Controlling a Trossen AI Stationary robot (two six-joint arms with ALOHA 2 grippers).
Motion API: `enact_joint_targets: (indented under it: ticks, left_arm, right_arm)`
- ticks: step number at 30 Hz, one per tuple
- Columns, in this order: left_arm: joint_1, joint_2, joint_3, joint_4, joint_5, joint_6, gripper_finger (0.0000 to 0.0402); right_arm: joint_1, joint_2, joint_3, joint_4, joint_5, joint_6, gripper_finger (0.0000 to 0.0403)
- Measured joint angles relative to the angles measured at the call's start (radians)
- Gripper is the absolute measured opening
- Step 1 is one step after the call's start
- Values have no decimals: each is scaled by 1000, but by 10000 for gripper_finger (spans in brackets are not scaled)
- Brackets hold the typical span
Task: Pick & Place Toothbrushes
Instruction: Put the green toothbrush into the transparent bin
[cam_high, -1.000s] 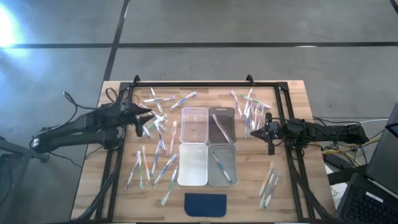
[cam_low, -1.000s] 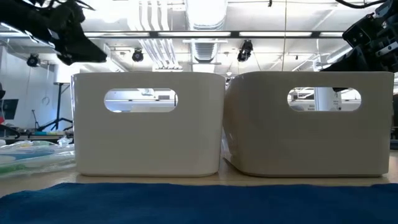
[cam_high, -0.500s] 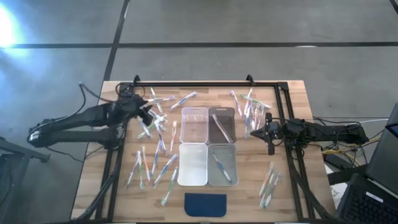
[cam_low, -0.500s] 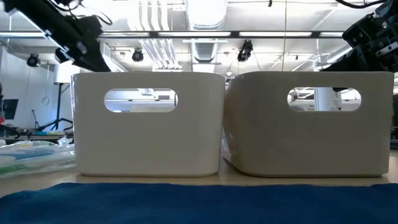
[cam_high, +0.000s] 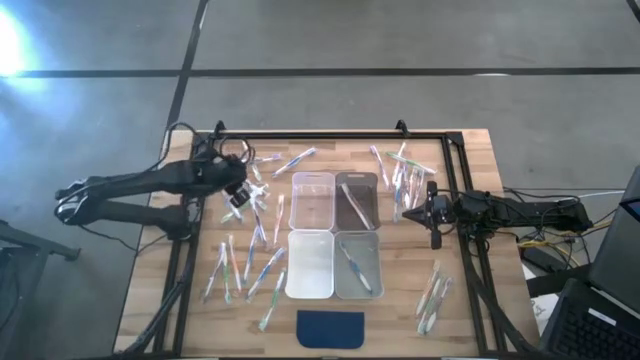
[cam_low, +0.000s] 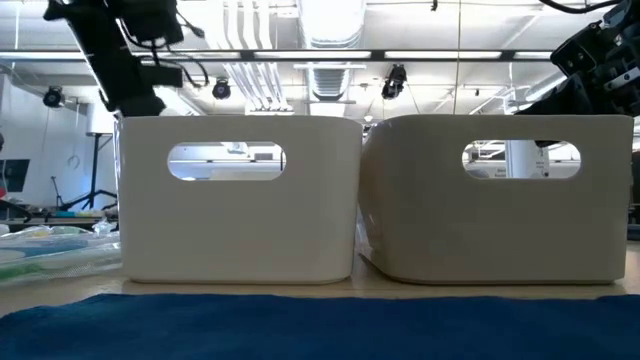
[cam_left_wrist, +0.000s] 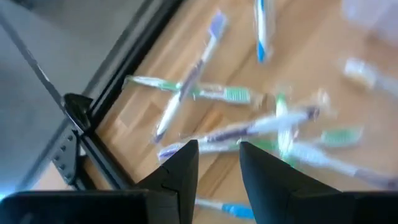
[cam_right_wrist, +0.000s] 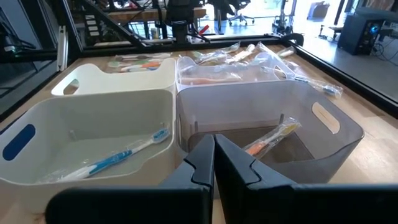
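Here, the left gripper is hovering with its jaws slightly apart and holding nothing. Just ahead of the jaws, a cluster of toothbrushes is lying flat on the wooden table. The nearest one has its long axis running straight across the opening between the fingertips, so the jaws are lined up along its length rather than across its width. In the left wrist view about seven or eight brushes are showing, some crossing one another; the blur is making an exact count uncertain.

Farther out, in the high view, the left gripper is sitting over the scattered pile just beside the four bins, which are standing in a two-by-two block. More than a dozen brushes are lying loose on that side, with two smaller groups on the other side of the bins. One blue brush is lying in a white bin, and one orange brush in a grey bin. A single dark blue pad is lying in front of the bins.

The right gripper is waiting beside the bins, jaws together and empty. The left arm is plainly nearer to the big pile.
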Motion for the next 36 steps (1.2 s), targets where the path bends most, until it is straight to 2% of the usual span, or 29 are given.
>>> enact_joint_targets:
  ticks: [5, 16, 28, 36]
  left_arm:
    - [0, 58, -1, -19, 13, 183, 122]
    - [0, 198, -24, -9, 135, 695, 122]
    - [12, 339, -32, 17, 135, 820, 122]
    - [82, 415, -17, 32, 136, 906, 122]
  right_arm:
    - [0, 0, 0, 0, 0, -3, 8]
    - [0, 0, 0, 0, 0, -3, 8]
    - [0, 0, 0, 0, 0, 0, 8]
    - [0, 0, 0, 0, 0, -4, 8]
